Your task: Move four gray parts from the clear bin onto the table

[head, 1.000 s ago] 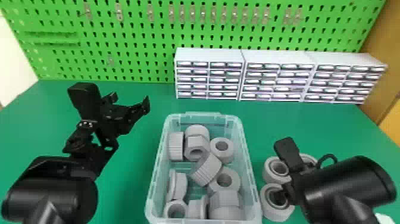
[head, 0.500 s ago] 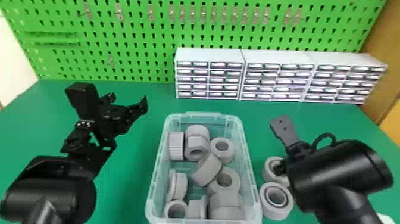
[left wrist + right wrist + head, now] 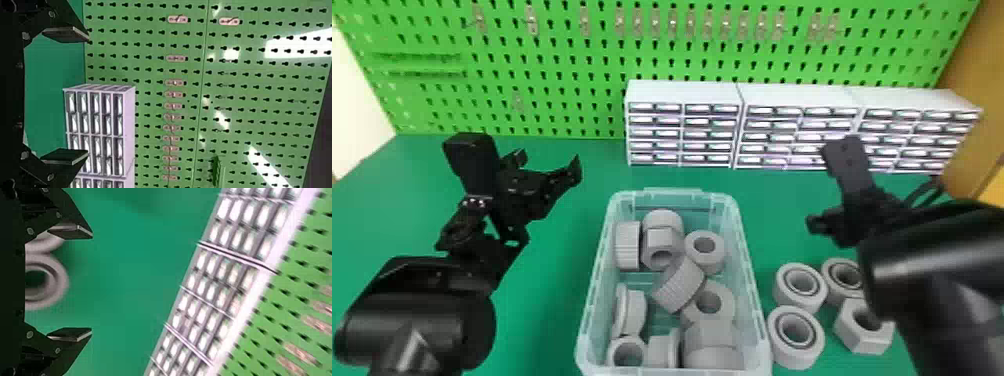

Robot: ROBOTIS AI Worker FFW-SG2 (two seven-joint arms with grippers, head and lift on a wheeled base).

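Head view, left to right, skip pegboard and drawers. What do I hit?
Left pincer → clear bin holding gray parts → cluster of three gray rings and a gray hex nut on the table.

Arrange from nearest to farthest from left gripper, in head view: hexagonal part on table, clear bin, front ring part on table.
1. Clear bin, in the middle.
2. Front ring part, at the bin's right.
3. Hexagonal part, farther right.
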